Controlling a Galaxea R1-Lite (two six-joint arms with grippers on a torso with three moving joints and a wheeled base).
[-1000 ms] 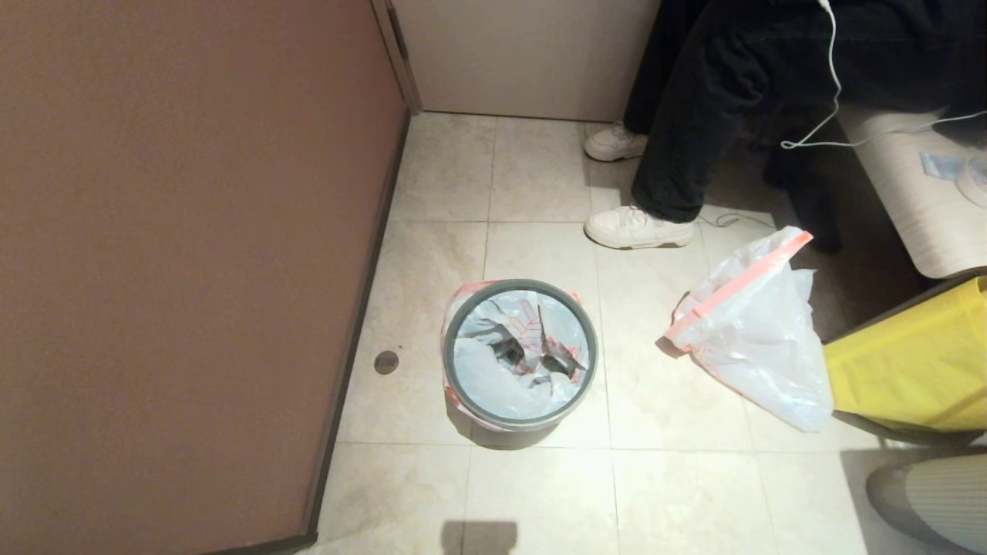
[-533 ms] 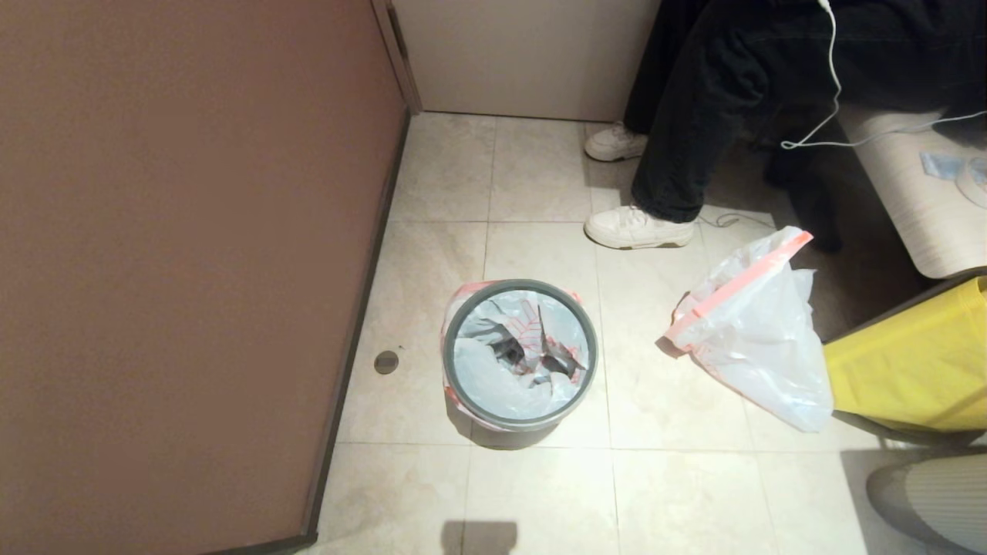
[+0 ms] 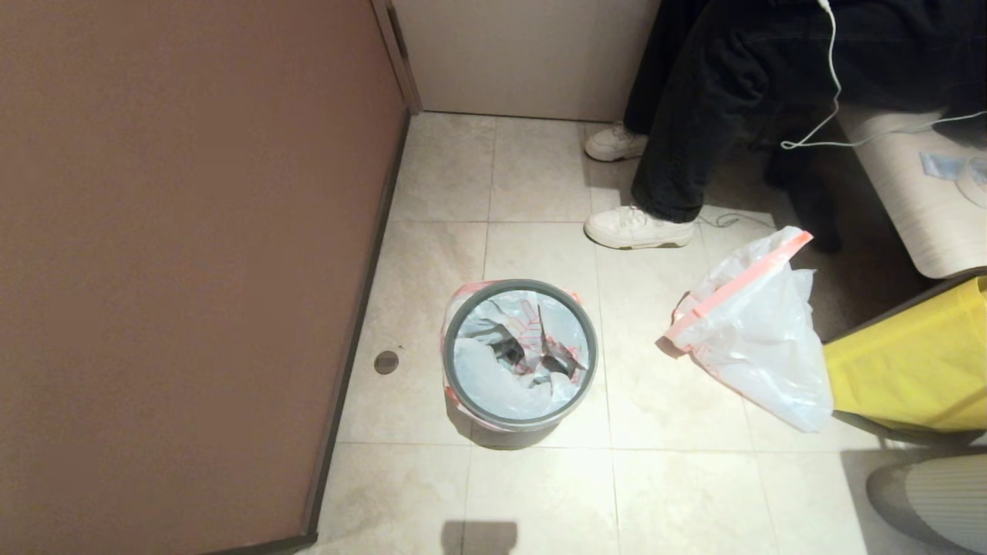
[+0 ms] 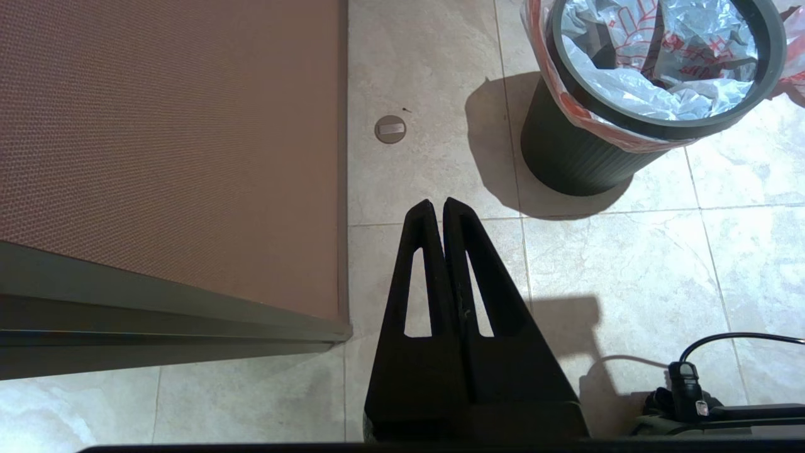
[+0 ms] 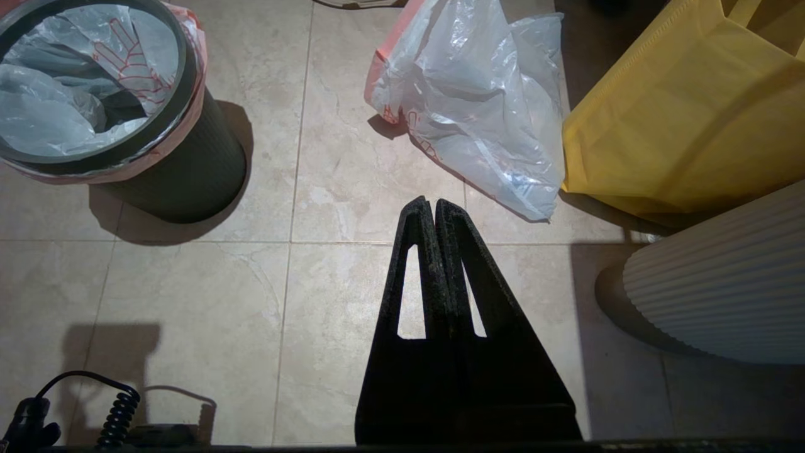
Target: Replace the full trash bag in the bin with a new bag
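Observation:
The black bin (image 3: 509,435) stands on the tiled floor, its grey hoop (image 3: 455,339) clamping a translucent white bag (image 3: 486,378) with a pink-red band. That bag (image 4: 629,94) is crumpled, carries red print and shows no bottle shapes, so I take it for the new bag. Right of the bin a second bag of the same type (image 3: 756,347) stands puffed against a yellow bag; faint glossy shapes inside (image 5: 503,176) suggest the full trash bag. My left gripper (image 4: 440,202) hangs shut and empty short of the bin (image 4: 578,157). My right gripper (image 5: 427,201) hangs shut and empty near the floor bag.
A brown wall panel (image 3: 193,231) runs along the left. A person's dark legs and white shoe (image 3: 636,229) stand behind the bin. The yellow bag (image 3: 910,370), a white ribbed object (image 3: 941,501) and a bench (image 3: 917,200) crowd the right. A round floor cap (image 3: 385,361) lies by the wall.

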